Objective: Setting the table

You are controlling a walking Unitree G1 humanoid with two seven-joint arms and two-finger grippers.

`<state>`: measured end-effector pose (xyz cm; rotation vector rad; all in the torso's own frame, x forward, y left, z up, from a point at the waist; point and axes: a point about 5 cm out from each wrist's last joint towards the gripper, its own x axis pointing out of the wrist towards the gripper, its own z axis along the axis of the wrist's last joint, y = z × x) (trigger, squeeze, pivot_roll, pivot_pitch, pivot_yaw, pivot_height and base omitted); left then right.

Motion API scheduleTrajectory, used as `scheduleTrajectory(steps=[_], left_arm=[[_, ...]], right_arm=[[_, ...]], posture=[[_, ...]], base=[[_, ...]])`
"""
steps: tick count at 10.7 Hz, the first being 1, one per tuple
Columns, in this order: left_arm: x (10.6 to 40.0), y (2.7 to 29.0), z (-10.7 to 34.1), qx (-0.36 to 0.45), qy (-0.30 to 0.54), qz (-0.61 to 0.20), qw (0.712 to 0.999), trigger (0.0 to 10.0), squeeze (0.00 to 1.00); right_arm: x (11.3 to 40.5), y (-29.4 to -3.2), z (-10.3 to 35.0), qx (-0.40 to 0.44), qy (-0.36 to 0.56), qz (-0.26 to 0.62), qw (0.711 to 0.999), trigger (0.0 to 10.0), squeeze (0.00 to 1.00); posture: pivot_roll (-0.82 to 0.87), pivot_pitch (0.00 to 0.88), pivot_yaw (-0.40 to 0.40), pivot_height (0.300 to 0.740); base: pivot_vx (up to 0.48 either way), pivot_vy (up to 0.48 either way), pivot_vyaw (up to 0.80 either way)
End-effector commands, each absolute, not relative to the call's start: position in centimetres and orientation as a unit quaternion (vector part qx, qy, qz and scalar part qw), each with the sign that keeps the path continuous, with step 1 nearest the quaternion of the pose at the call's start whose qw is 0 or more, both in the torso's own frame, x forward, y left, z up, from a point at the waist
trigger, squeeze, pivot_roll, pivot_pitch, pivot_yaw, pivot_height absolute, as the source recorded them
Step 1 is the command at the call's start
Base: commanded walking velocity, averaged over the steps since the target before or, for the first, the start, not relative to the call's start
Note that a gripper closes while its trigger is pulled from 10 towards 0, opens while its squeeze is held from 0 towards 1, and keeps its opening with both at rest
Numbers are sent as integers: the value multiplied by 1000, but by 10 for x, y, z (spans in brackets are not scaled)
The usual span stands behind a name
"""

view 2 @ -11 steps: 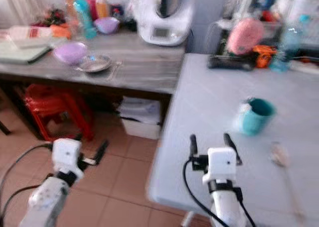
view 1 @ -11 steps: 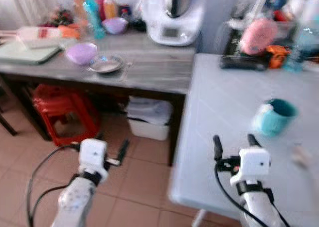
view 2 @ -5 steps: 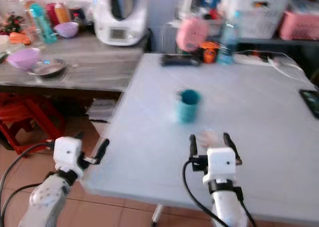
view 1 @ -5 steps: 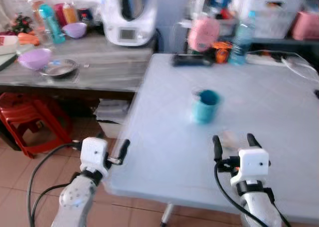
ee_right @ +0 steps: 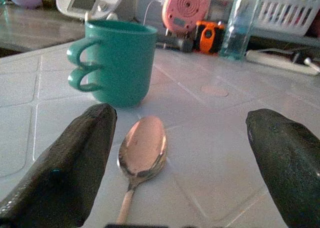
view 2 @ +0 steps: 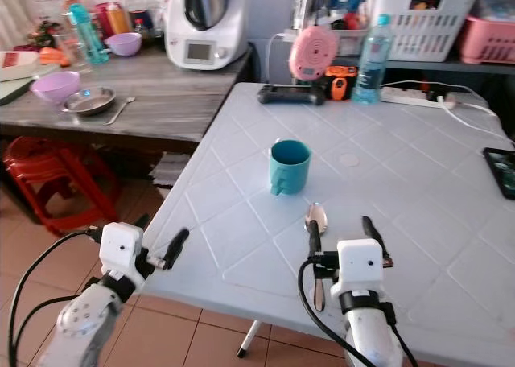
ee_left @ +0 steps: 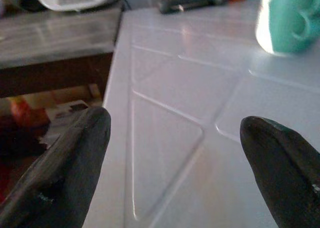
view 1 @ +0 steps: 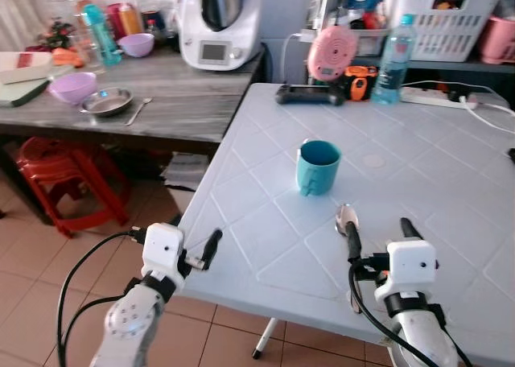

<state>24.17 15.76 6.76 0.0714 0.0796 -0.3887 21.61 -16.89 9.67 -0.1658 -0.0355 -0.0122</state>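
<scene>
A teal mug [view 1: 317, 167] stands upright near the middle of the white table [view 1: 265, 238], its double-loop handle facing me. A metal spoon [view 1: 346, 219] lies just in front of the mug, bowl toward it. My right gripper [view 1: 378, 234] is open and hovers low over the spoon's handle; in the right wrist view the spoon [ee_right: 142, 145] lies between the fingers with the mug [ee_right: 120, 60] just beyond. My left gripper [view 1: 175, 240] is open at the table's near left corner, with nothing between its fingers [ee_left: 65, 168].
A grey counter [view 1: 185, 101] to the left holds a purple bowl [view 1: 72, 86], a metal plate [view 1: 106, 101], a fork [view 1: 138, 109] and a white kitchen machine [view 1: 219, 21]. Red stools [view 1: 68, 182] stand under it. A water bottle [view 1: 392, 49], pink gadget [view 1: 330, 51] and cables line the table's far edge.
The camera has swung right: the counter slid off to the left, the table now lies squarely ahead and the blur has cleared. The left gripper has shifted a little; both grippers stay open.
</scene>
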Motion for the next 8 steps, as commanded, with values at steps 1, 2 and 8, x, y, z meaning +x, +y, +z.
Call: scheduleTrajectory(steps=[1,2,8], left_arm=[[237,156,63,30,52,-237,970,10000,0],[235,154,62,27,55,-274,960,10000,0],[229,144,72,2,37,-385,922,10000,0]], right_arm=[[219,-165,92,-73,1,7,997,10000,0],[218,-165,85,-68,19,9,997,10000,0],[214,-169,56,-37,112,17,993,10000,0]], posture=[[-4,4,66,740],[-1,3,64,740],[9,0,58,740]], base=[[0,0,0],[0,0,0],[0,0,0]])
